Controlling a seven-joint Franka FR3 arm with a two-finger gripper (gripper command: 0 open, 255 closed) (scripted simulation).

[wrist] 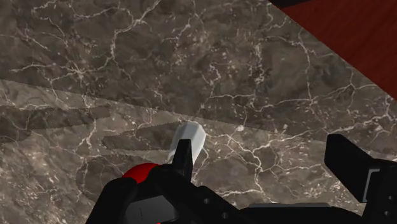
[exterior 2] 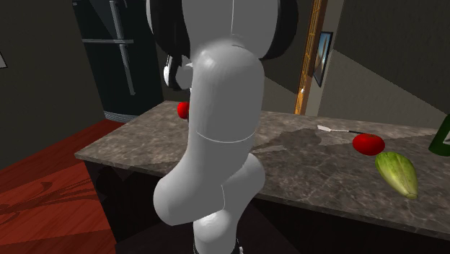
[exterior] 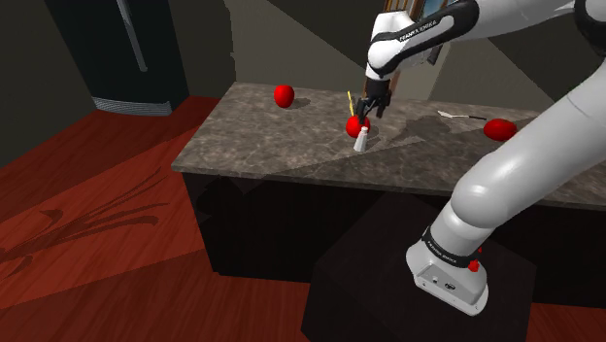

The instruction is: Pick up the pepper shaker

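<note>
one whitish pepper shaker (exterior: 362,140) stands upright around the middle of the dark marbled countertop (exterior: 262,146), well away from its corners. one red round thing (exterior: 354,125) sits just behind it toward the wall-side edge; touching or not, cannot tell. black gripper (exterior: 369,110) hangs right over the shaker, pointing down, white arm reaching in from the stand (exterior: 408,291). wrist view: claw spread wide, nothing pinched. the shaker sits at the tip of one finger (wrist: 183,156), not in the gap, contact unclear. second red round thing (exterior: 284,94) lies near the countertop corner closest to the dark fridge (exterior: 126,49). third red one (exterior: 500,128) is toward the opposite end, a slim utensil (exterior: 456,115) just beside it. green leafy thing (exterior 2: 397,173) lies near that red one, closer to the stand-side edge. dark bottle (exterior 2: 441,137) is at that same end. reddish wood floor (exterior: 87,214) lies below.
</note>
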